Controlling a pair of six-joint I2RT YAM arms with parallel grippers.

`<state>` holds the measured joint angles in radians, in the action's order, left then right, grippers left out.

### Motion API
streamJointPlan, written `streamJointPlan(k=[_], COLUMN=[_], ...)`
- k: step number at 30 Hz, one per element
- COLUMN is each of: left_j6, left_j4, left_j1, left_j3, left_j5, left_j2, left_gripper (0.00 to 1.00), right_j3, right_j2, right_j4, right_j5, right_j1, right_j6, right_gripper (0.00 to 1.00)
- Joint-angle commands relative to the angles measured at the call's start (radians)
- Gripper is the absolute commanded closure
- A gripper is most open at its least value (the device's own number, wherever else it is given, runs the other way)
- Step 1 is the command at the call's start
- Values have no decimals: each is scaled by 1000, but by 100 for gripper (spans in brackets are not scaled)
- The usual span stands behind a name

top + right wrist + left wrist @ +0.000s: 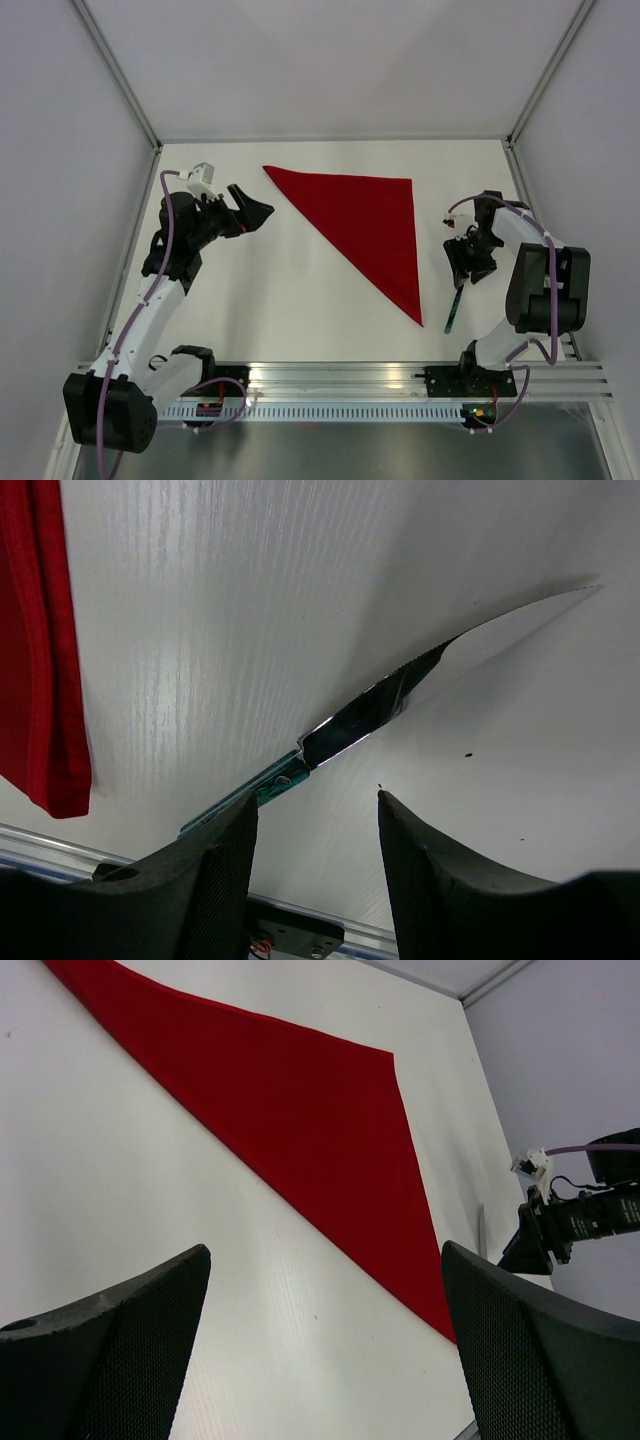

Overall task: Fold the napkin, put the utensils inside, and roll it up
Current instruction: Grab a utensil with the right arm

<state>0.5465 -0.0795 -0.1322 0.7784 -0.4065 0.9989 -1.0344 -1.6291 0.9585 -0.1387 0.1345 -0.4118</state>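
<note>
Napkin (365,225): red cloth, no sheen. Knife (365,712): mirror-bright metal blade. Table (250,300): matt white.

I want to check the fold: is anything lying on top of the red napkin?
Nothing lies on top of the folded napkin. The knife rests on the table beside it. Anything between the cloth layers is hidden.

Left arm (160,280) stretches forward along its own side, elbow bent, wrist turned inward; left gripper (254,204) hangs level, jaws spread as wide as they go; right arm (535,285) folds tight over its base; right gripper (317,805) points down, sitting low, jaws partly apart.
</note>
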Motion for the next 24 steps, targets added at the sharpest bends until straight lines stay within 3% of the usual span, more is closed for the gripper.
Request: streamJointPlan(k=[1,16,24], left_j6=[32,35,33], left_j4=[57,58,63], left_j1=[-1,-1,-1], left_j3=[1,5,9], left_j5=[-38,-37,-34], left_j2=[-17,-11,-2], left_gripper=[0,0,0], right_j3=[-4,66,74], right_j2=[-21,-87,-133], right_j4=[95,68,60], right_j5=[67,175,200], right_j1=[-12,-90,-110], right_j6=[-4,44,71], right_gripper=[43,46,54])
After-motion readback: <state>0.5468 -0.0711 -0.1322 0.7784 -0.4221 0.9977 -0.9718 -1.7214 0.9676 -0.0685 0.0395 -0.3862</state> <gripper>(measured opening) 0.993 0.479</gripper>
